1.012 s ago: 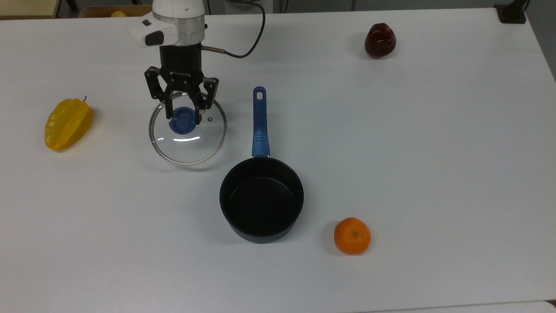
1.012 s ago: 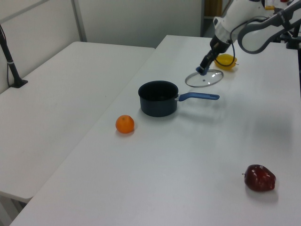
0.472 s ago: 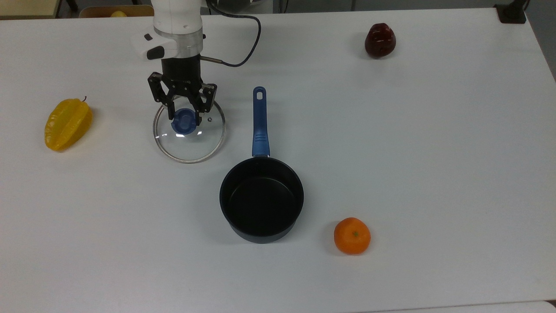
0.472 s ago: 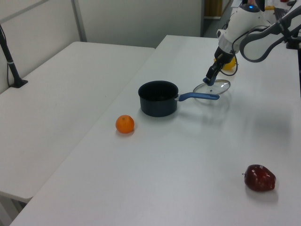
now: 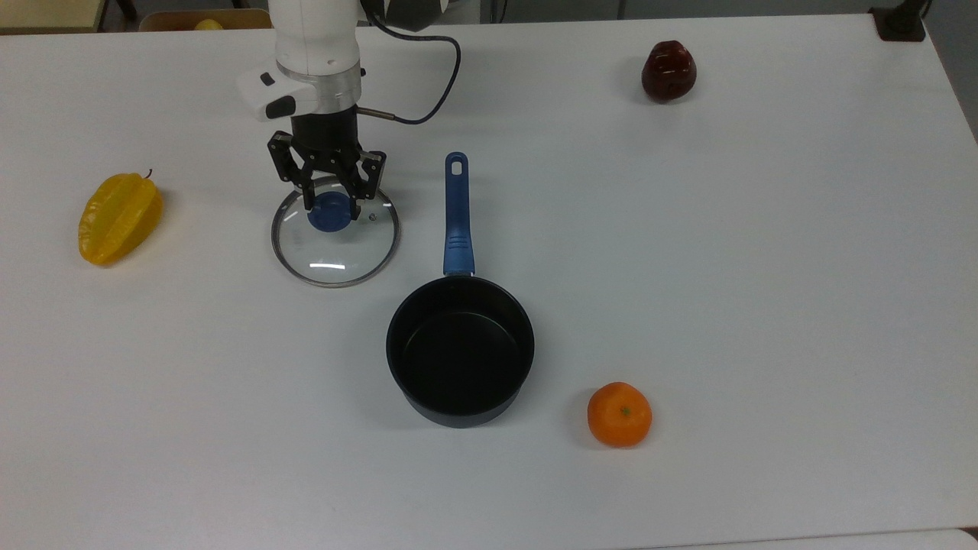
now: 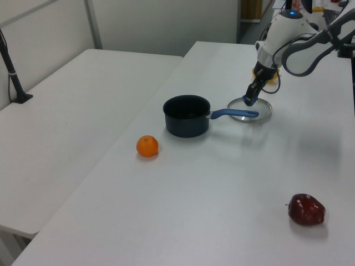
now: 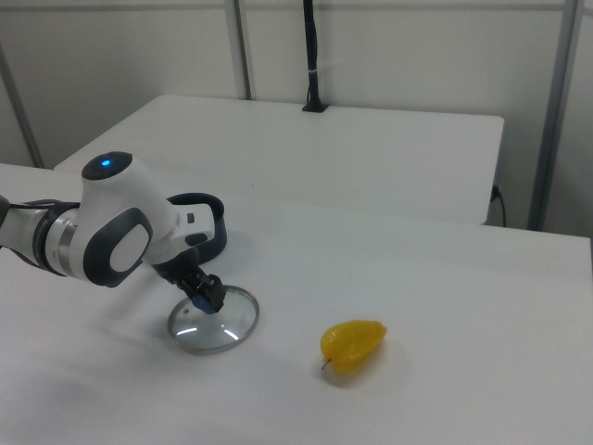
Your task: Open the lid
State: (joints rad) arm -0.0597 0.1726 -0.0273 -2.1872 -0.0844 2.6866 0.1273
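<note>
White arm reaching down, gripper (image 5: pixel 331 208) pointing downward, fingers closed in

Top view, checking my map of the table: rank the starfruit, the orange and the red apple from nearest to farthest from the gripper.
From the gripper, at the lid's knob:
1. Starfruit, at the top view's left.
2. Red apple and orange: too close to call; apple upper right, orange lower right.

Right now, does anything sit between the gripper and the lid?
Nothing visible. The gripper is already at the lid's blue knob, with the lid beside the saucepan.
</note>
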